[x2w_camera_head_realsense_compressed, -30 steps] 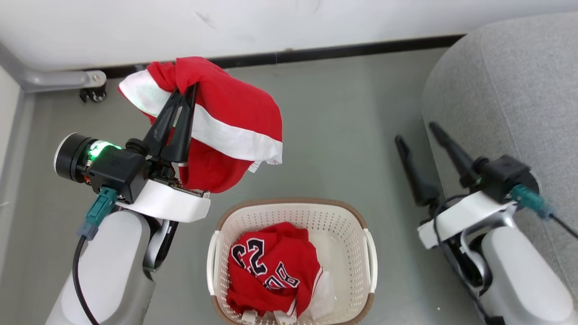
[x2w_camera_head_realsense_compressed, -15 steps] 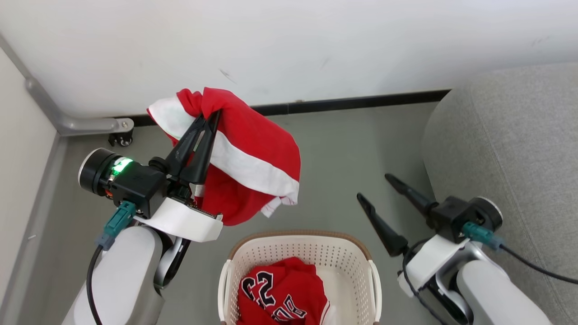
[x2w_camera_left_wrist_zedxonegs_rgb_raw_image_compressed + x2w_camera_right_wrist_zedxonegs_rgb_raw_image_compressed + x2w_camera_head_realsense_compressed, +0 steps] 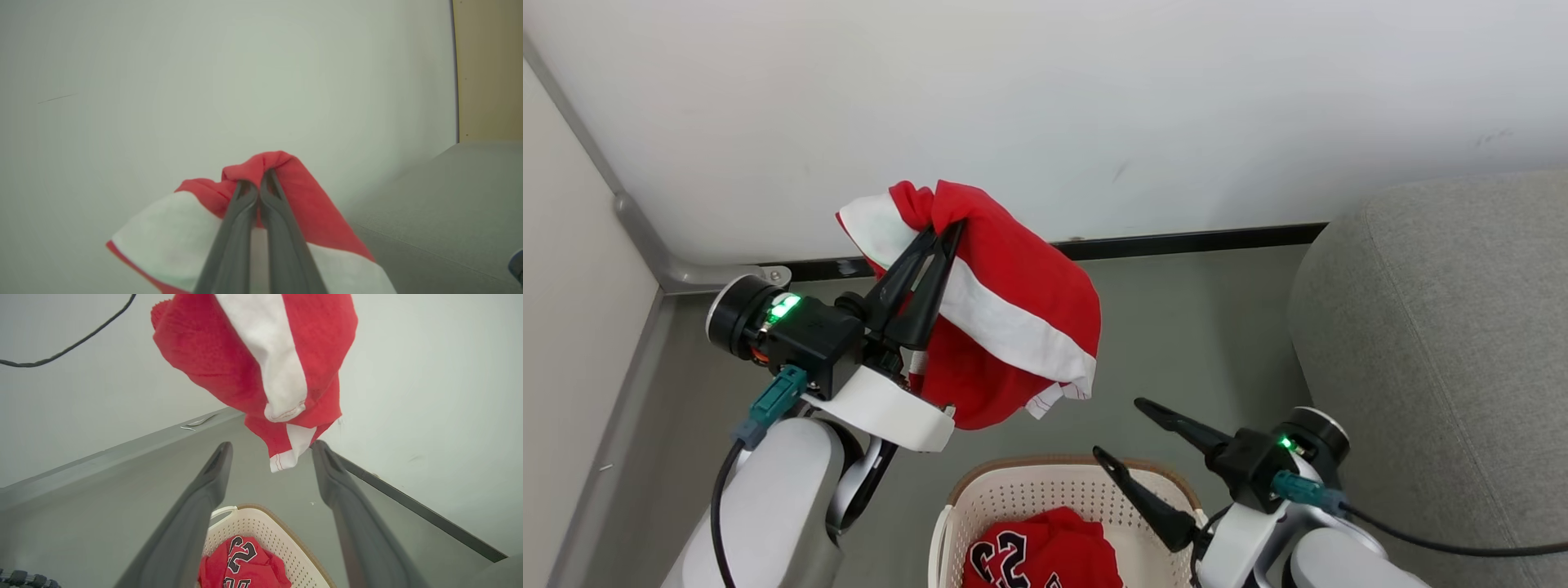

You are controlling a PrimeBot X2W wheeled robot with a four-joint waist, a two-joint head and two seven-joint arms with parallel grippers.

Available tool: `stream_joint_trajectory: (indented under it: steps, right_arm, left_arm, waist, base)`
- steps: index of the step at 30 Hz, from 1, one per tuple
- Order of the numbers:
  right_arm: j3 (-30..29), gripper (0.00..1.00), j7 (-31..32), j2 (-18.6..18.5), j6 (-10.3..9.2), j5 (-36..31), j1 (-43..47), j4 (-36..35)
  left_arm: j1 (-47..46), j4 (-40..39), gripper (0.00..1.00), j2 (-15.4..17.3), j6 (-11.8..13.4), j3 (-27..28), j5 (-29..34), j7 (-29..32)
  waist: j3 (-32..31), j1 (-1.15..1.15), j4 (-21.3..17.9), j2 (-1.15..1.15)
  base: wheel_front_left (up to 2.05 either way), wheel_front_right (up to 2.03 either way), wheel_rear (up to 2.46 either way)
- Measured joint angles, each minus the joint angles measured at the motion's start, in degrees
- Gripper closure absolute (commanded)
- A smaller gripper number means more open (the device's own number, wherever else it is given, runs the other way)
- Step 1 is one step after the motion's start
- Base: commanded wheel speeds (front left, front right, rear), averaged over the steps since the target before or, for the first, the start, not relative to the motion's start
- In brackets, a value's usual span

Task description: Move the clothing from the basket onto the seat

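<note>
Your left tool [image 3: 946,227] clamped on red garment [image 3: 1013,327] above the basket [image 3: 1045,488] | right tool [image 3: 1119,426] apart, empty | fabric looks light, limp: pinch a bunched fold

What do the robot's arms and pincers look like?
The left arm and right arm are pale grey and rounded, each with a white collar and a black wrist block with a green light. A teal plug and black cable join each wrist. The left pincer and right pincer each have two long, dark, pointed fingers.
</note>
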Motion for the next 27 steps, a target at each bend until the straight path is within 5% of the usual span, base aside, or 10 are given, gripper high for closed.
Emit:
stream_joint_trajectory:
  steps: [16, 27]
  right_arm:
    - [4.59, 0.00, 0.00, 1.75, 0.00, -0.38, -4.24, 2.97]
    - [4.01, 0.00, -0.04, 2.76, 0.00, -9.38, -8.48, 5.68]
  left_arm:
    - [1.07, -0.53, 1.00, -1.19, -0.45, -2.79, -0.11, 2.24]
    - [1.21, -1.41, 1.00, -1.58, -0.96, -4.50, -1.52, 3.50]
  waist:
    - [-2.60, 0.00, 1.33, 0.00]
    - [-3.46, 0.00, 2.41, 0.00]
  base:
    - [0.00, 0.00, 0.00]
    - [0.00, 0.00, 0.00]
